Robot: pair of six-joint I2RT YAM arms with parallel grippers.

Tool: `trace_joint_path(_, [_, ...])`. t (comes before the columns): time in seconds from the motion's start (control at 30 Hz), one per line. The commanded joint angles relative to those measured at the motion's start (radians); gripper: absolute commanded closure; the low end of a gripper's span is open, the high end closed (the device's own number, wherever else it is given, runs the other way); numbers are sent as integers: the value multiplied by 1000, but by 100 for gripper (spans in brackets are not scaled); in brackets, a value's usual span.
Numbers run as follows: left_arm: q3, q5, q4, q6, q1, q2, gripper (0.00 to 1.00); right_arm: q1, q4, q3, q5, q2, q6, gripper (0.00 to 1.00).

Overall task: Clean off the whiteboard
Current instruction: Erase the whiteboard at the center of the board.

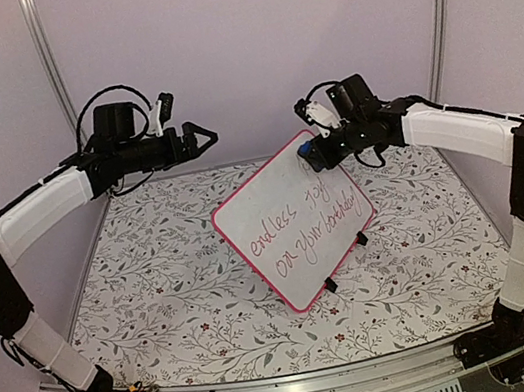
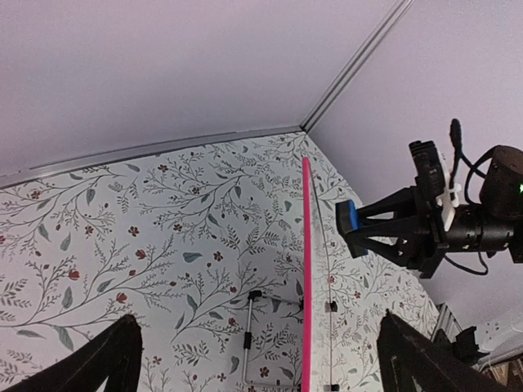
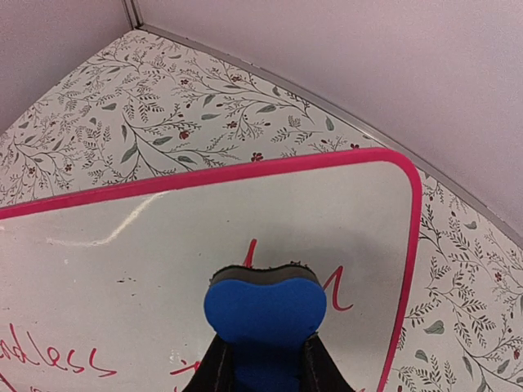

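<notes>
L gripper jaws apart; R gripper tight on blue eraser, whiteboard text partly hidden behind

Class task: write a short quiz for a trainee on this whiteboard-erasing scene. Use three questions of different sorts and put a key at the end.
1. True or false: the left tool grips the blue eraser.
2. Multiple choice: the writing on the whiteboard is
A. wiped off entirely
B. readable, in red
C. hidden under a cloth
3. Short answer: what colour is the whiteboard's frame?

Key
1. False. The right tool holds the eraser; the left tool is open and empty.
2. B
3. Pink-red
</notes>
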State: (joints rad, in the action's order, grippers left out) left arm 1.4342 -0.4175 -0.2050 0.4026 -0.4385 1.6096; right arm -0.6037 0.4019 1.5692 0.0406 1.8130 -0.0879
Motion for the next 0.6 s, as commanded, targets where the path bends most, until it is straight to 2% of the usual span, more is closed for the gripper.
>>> trace_joint_path(0.0, [-18, -39, 46, 25, 41, -20, 0, 5, 19, 73, 39, -4, -7, 100])
trace_joint_path(0.33, [-49, -111, 98, 66, 98, -17, 0, 18, 6, 118, 47, 4, 57, 100])
trace_joint_path(0.57, [-65, -177, 147, 101, 172, -21, 0, 19, -66, 77, 71, -40, 121, 100])
